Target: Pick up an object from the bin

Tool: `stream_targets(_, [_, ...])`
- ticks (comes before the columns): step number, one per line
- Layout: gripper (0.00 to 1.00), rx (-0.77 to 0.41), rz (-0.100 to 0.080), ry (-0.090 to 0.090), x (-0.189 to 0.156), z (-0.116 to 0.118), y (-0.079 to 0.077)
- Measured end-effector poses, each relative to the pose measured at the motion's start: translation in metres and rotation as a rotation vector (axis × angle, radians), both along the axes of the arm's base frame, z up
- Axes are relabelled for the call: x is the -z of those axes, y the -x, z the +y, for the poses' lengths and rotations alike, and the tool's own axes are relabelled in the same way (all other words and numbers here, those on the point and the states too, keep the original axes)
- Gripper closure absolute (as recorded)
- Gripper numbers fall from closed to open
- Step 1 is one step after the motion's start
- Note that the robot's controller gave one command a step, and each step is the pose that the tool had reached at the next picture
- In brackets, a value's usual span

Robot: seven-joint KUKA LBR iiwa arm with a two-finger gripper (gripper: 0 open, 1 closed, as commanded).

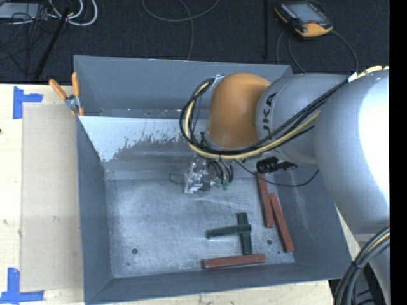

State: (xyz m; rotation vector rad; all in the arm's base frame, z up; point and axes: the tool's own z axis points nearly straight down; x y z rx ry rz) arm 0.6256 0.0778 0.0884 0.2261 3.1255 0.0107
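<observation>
Gripper (197, 182) sits low by the bin's (143, 224) back wall, grip unreadable, with a small grey piece (175, 178) beside it. Crossed green sticks (244, 234) and brown sticks (234, 261) lie front-right.

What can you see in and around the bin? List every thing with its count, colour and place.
Bin: one, grey, middle of the view.
Green sticks: two, dark green, front right of the bin floor, meeting at a right angle.
Brown sticks: three, red-brown; one lies along the front, two lie by the right wall.
Handset: one, orange and black, on the dark floor beyond the bin, top right.
Cables: several, white and dark, on the dark floor, top left.
Arm: one, silver, reaching in from the right.
Cover: one, orange, on the arm's wrist.
Claw: one, over bare floor near the back middle.
</observation>
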Motion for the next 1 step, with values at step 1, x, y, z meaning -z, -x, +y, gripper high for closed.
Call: stream_targets(1, [1.00, -0.014, 0.014, 0.006, -0.0491, -0.0009, 0.0118])
